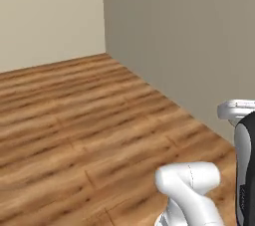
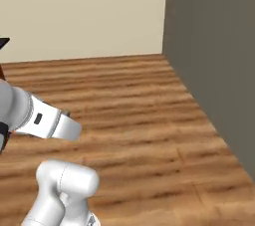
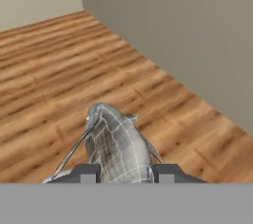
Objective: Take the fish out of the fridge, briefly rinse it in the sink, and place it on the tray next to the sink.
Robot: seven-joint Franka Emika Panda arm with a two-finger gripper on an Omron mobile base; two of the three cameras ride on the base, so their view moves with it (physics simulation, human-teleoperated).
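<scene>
— Looking out from the left base view first: what is there?
— A wood-plank floor (image 1: 74,120) running up to a beige wall (image 1: 50,16) and a grey wall (image 1: 189,36) that meet in a corner. The white arm (image 1: 191,190) rises near the grey wall's foot at the lower right, and the frame edge cuts it off. At the right edge, against the grey wall, a pale rounded part and a dark part are cropped; I cannot tell what they are.
— And the right base view?
— Same floor (image 2: 139,115), with the grey wall (image 2: 214,46) now on the right and the beige wall (image 2: 79,11) behind. The arm (image 2: 47,120) reaches in from the left, far from the grey wall; its upper segment leaves the frame. A small dark corner at the left edge is too cropped to name.
— The hand view?
— The fish (image 3: 118,144), grey-silver with a meshed skin, sits between the two dark fingertips of the gripper (image 3: 122,173), well short of the grey wall (image 3: 188,25). The fingers (image 3: 84,172) press on either side of its body, so they are closed on it. Its near end is hidden below the fingertips; a thin pale strand trails from it to the lower left, too fine to identify. Planks (image 3: 49,65) lie beneath.
</scene>
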